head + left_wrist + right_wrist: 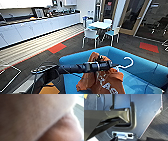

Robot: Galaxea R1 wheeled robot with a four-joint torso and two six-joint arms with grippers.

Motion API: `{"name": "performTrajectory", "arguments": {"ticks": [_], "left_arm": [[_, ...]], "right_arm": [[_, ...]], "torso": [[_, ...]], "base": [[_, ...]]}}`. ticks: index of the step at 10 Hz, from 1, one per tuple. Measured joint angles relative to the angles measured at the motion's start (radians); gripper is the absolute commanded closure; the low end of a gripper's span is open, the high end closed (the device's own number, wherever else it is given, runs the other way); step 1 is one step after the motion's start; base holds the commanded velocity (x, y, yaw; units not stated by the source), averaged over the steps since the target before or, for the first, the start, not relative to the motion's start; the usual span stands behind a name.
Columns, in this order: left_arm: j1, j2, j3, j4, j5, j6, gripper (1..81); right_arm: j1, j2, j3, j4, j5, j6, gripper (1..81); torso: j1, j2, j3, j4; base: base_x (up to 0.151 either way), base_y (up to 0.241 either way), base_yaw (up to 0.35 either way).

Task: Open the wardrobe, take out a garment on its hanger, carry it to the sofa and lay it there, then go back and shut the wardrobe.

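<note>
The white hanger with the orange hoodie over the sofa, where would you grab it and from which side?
Probably the hanger at the base of its hook, coming from above: the curved hook sticks out bare to the right of the left arm, while the orange hoodie drapes over the rest above the blue sofa.

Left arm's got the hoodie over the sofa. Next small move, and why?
Probably lower the left arm so the hoodie settles on the sofa seat. The hoodie hangs bunched from the arm's end above the blue cushion, with the hanger hook sticking out beside it, so it looks placed for laying down.

Head cam high, facing down over sofa (140,67); wrist cams close-up.
</note>
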Motion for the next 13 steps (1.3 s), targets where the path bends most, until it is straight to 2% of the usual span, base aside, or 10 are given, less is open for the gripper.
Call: {"name": "performTrajectory", "arguments": {"ticks": [2, 4, 8, 13], "left_arm": [[0.0, 0.022, -0.032, 0.016, 0.029, 0.0, 81.1], [-0.001, 0.048, -0.077, 0.023, 0.04, 0.0, 81.1], [-0.003, 0.146, -0.151, 0.043, 0.029, 0.0, 81.1], [0.011, 0.182, -0.339, 0.083, 0.013, -0.001, 81.1]], "right_arm": [[0.005, 0.0, 0.0, 0.0, 0.001, 0.0, 1.0], [0.013, 0.0, 0.0, 0.0, 0.004, 0.0, 1.0], [0.014, 0.0, 0.0, 0.0, 0.005, 0.0, 1.0], [0.013, 0.0, 0.0, 0.0, 0.005, 0.0, 1.0]], "torso": [[0.001, 0.0, -0.065, 0.0], [0.001, 0.001, -0.089, 0.0], [0.001, 0.001, -0.09, 0.0], [0.001, 0.001, -0.09, 0.0]], "base": [[0.0, 0.0, 0.0], [0.0, 0.0, 0.0], [0.0, 0.0, 0.0], [0.0, 0.0, 0.0]]}}
